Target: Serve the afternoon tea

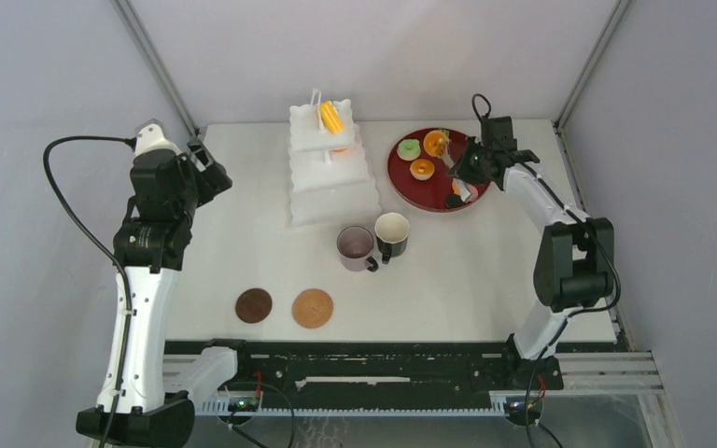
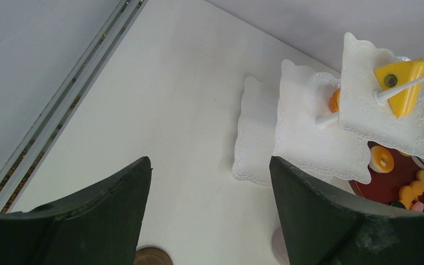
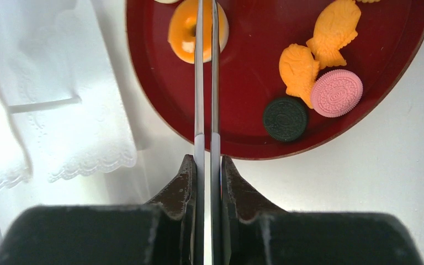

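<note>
The white three-tier stand (image 1: 331, 177) stands at the back centre, with a yellow pastry (image 1: 330, 117) on its top tier and an orange one (image 1: 339, 147) on the middle tier. The mauve mug (image 1: 356, 246) and the black mug (image 1: 392, 233) stand together in front of it. Two brown coasters (image 1: 253, 305) (image 1: 313, 308) lie near the front. My right gripper (image 3: 207, 160) is shut on the metal tongs (image 3: 207, 83), whose blades reach over an orange pastry (image 3: 185, 27) on the tray. My left gripper (image 2: 210, 165) is open and empty, left of the stand (image 2: 309, 127).
The dark red round tray (image 1: 429, 196) sits right of the stand with green (image 1: 409, 148) and orange (image 1: 435, 143) pastries. In the right wrist view it (image 3: 254, 72) also holds fish-shaped (image 3: 300, 66), pink (image 3: 337, 93) and black (image 3: 285, 118) biscuits. Walls enclose the table.
</note>
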`<state>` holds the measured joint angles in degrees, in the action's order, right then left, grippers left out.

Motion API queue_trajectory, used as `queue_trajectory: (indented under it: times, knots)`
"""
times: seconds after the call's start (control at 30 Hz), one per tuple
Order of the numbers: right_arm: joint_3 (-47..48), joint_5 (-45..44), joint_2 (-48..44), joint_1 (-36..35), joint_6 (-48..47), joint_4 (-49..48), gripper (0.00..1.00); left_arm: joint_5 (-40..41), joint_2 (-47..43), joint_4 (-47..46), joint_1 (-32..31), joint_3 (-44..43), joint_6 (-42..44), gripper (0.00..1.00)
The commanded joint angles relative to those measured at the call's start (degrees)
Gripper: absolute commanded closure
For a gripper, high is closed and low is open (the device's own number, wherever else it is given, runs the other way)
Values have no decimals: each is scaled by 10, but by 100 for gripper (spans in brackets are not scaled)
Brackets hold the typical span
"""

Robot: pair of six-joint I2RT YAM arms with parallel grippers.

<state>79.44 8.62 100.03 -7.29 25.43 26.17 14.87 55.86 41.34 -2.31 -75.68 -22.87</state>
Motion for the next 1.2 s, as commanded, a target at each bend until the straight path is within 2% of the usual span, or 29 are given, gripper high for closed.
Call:
queue_trajectory:
  times: [0.0,0.3,0.63,0.93,1.17]
  knots:
    - [-3,-7,-72,-5,-4,-25,100,4,-10,-17,4,15,10,17]
    - [-8,13,-151,-25,-29,39,100,9,-14,-15,4,17,14,17]
    - [-32,34,-249,-129,-27,97,100,9,-13,-15,4,12,20,17]
    - [-35,57,-245,-231,5,92,100,3,-31,-12,4,19,25,17]
    - [-32,83,-223,-264,26,49,100,-7,-39,-9,4,18,31,17]
